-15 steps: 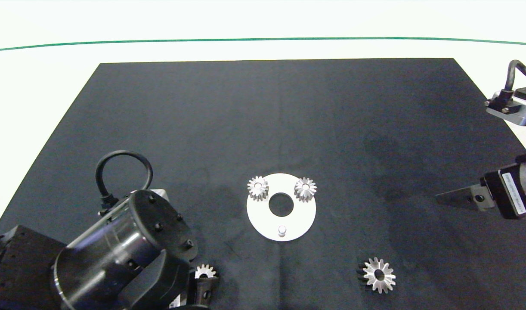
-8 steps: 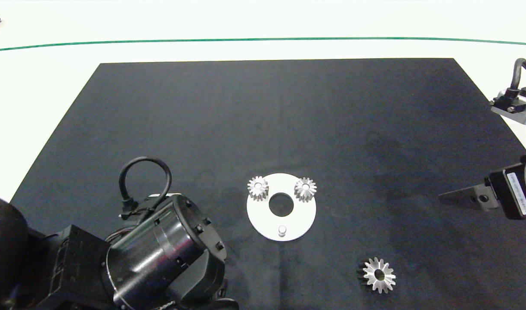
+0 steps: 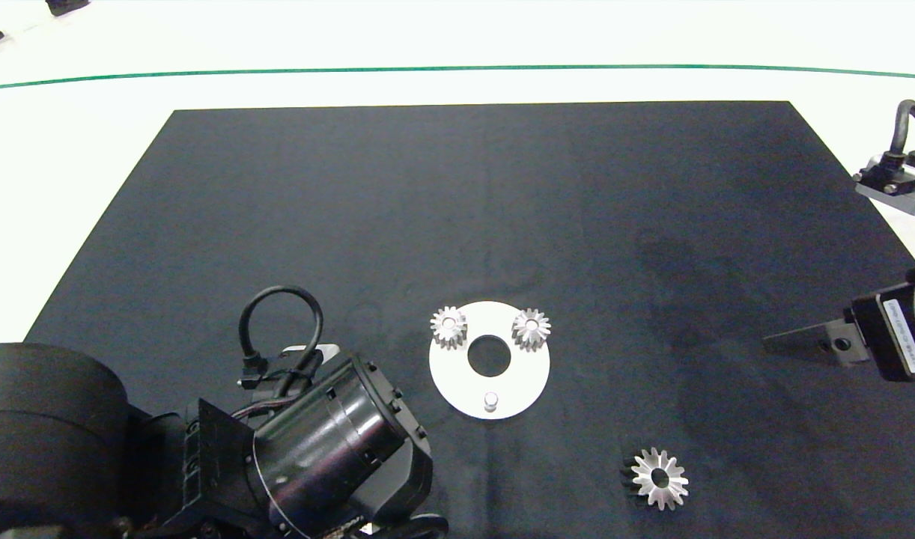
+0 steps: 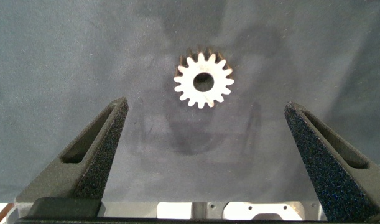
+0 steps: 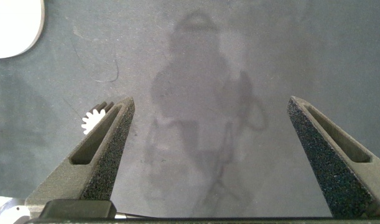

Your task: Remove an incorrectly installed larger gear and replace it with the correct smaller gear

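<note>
**A:** What does the left gripper (image 4: 205, 106) look like?

**B:** In its wrist view the two fingers (image 4: 96, 149) stand wide apart and hold nothing. The smaller gear (image 4: 203, 81) lies flat on the black mat (image 4: 65, 56) just past the fingertips, about midway between them and touching neither.

**A:** Does the head view show that?

**B:** No. There the left arm (image 3: 330, 449) covers the bottom-left corner, hiding both the gripper and that gear.

**A:** And the right gripper (image 5: 211, 99)?

**B:** It is spread open too, and empty, over bare mat near the right edge. Its camera catches a few teeth of the larger gear (image 5: 93, 118) beside one finger and a corner of the white plate (image 5: 12, 31).

**A:** Where is the larger gear from above?

**B:** The larger gear (image 3: 658, 478) lies flat on the mat, off the plate (image 3: 457, 374), well apart from either gripper. Two small gears (image 3: 448, 327) (image 3: 531, 329) sit on the plate, and the third peg (image 3: 490, 402) is bare.
</note>
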Available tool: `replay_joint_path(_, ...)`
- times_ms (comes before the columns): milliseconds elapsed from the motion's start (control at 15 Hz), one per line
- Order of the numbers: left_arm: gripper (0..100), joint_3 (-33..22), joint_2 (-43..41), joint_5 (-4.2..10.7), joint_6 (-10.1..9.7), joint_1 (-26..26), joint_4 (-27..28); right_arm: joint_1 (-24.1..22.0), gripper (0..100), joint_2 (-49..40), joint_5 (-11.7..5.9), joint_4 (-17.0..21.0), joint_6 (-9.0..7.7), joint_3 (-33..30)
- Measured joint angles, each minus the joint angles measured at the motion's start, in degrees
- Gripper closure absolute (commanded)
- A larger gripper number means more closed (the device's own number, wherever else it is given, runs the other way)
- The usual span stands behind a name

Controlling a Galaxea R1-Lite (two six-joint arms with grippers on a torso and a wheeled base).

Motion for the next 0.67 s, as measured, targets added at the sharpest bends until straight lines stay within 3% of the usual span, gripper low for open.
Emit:
replay_joint_path(333, 0, 1.6, 1.1, 0.24, 0.22, 0.4, -3.0, 0.0, 0, -0.4, 0.16, -0.1, 0.11, 0.1)
replay_joint_path(667, 0, 3.8, 2.5, 0.27, 0.85, 0.6, -10.0, 0.1, 0, -0.4, 0.22, -0.2, 0.16, 0.0)
